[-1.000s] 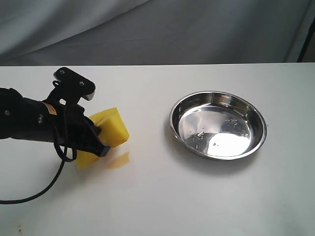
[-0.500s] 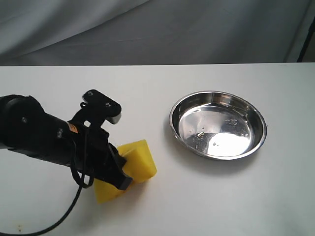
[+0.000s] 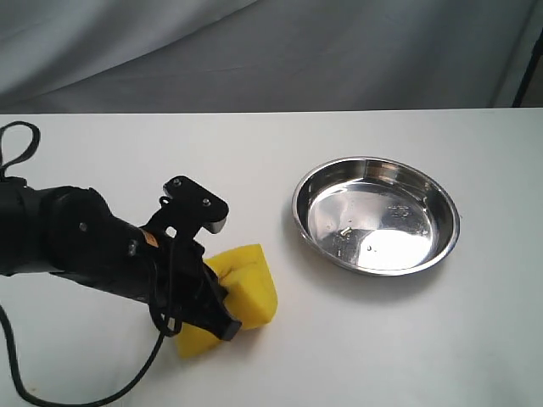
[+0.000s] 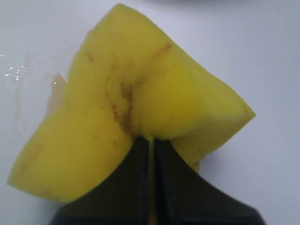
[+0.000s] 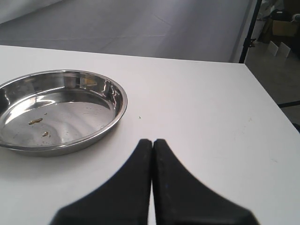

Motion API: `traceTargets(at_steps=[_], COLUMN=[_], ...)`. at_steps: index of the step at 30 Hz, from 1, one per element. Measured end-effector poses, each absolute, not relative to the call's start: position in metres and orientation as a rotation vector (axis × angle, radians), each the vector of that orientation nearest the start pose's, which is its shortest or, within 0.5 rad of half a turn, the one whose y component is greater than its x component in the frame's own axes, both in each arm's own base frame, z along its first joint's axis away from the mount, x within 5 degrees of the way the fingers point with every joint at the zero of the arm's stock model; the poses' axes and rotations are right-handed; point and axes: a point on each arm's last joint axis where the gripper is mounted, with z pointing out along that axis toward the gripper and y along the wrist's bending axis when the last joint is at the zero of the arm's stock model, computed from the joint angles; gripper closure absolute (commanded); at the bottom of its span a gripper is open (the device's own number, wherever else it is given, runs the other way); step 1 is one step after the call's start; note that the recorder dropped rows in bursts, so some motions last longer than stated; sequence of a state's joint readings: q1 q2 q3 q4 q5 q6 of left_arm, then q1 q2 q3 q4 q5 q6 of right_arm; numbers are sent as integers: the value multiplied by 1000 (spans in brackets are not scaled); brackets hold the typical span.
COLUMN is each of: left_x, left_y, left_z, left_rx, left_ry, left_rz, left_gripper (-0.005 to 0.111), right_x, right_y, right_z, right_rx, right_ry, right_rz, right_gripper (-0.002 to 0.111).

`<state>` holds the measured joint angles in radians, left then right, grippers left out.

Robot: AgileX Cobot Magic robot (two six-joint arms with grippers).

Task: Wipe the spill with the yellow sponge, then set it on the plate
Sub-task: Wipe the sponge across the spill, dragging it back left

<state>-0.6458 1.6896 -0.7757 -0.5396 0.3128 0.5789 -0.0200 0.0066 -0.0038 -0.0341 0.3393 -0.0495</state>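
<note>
Bright, even light with soft shadows; glare on the plate (image 3: pixel 399 246); wrist views slightly soft.

A bare strip of white tabletop (image 3: pixel 356 339) separates the yellow sponge (image 3: pixel 252 284) from the plate (image 3: pixel 316 188); they sit near each other but apart. The left arm (image 3: pixel 76 246) and the left hand (image 4: pixel 151 140), pinched on the sponge, fill the exterior view's lower left. All around the plate the tabletop lies open. The right hand (image 5: pixel 152 143), fingers pressed together, hovers well away from the plate, with bare tabletop beyond it reaching the edge.
</note>
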Motion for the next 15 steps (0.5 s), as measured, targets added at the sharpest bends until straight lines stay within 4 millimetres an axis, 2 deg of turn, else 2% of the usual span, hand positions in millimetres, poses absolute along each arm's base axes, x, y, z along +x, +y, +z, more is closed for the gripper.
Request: traceTargets(at_steps=[8, 11, 15], left_x=[247, 259, 281], left_y=[-194, -181, -145], left_z=[131, 130, 130], left_rx=[903, 824, 670], left_ry=[2452, 2455, 2490], left_rz=[-304, -272, -219], left_gripper=[107, 107, 107], right_x=[54, 54, 54], right_y=[-2, -2, -2], right_z=[184, 184, 184], right_rx=[-48, -48, -48], right_ry=[1826, 1826, 1826], right_rz=[-82, -82, -82], right_gripper=[108, 108, 108])
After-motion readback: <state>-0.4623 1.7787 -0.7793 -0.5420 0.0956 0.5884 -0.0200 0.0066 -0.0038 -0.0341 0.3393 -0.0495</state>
